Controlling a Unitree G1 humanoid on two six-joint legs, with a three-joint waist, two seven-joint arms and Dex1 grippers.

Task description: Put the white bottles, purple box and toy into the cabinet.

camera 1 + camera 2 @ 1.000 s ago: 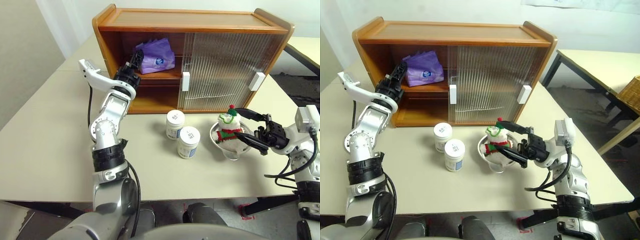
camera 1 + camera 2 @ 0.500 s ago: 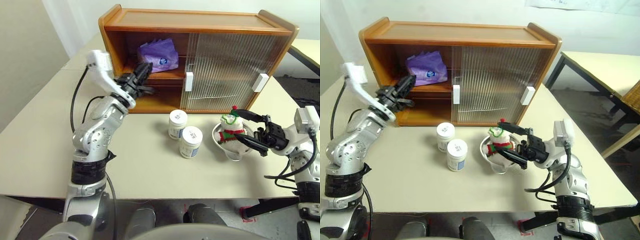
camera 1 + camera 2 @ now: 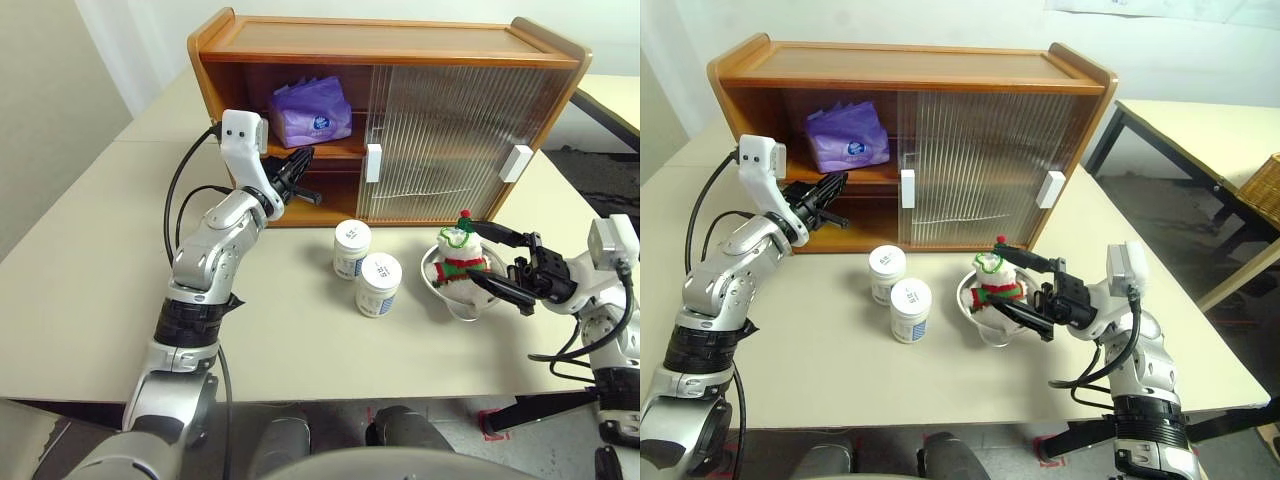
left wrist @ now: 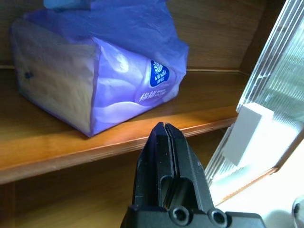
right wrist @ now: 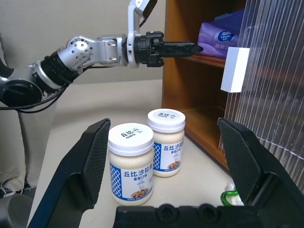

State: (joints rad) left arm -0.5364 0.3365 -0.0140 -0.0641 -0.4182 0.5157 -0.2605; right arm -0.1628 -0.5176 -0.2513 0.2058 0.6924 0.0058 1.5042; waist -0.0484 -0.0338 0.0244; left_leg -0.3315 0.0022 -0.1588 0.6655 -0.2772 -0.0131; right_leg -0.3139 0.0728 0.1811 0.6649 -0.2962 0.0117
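The cabinet (image 3: pixel 390 120) stands on the desk (image 3: pixel 90 290) with its left half uncovered; the purple box (image 3: pixel 311 110) already lies on the inner shelf, just above and beyond the clenched, empty left gripper (image 3: pixel 305 168); so one of the four things looks done. The purple box is a soft, crinkled lavender packet with a small dark blue round mark. The two white bottles (image 3: pixel 365 268) stand touching on the desk, below the left gripper and apart from it, squat with white lids; the toy (image 3: pixel 459 252), a white plush with red-and-green scarf, sits in a bowl (image 3: pixel 447 298) between the spread fingers of the right gripper (image 3: pixel 492 264), not grasped.
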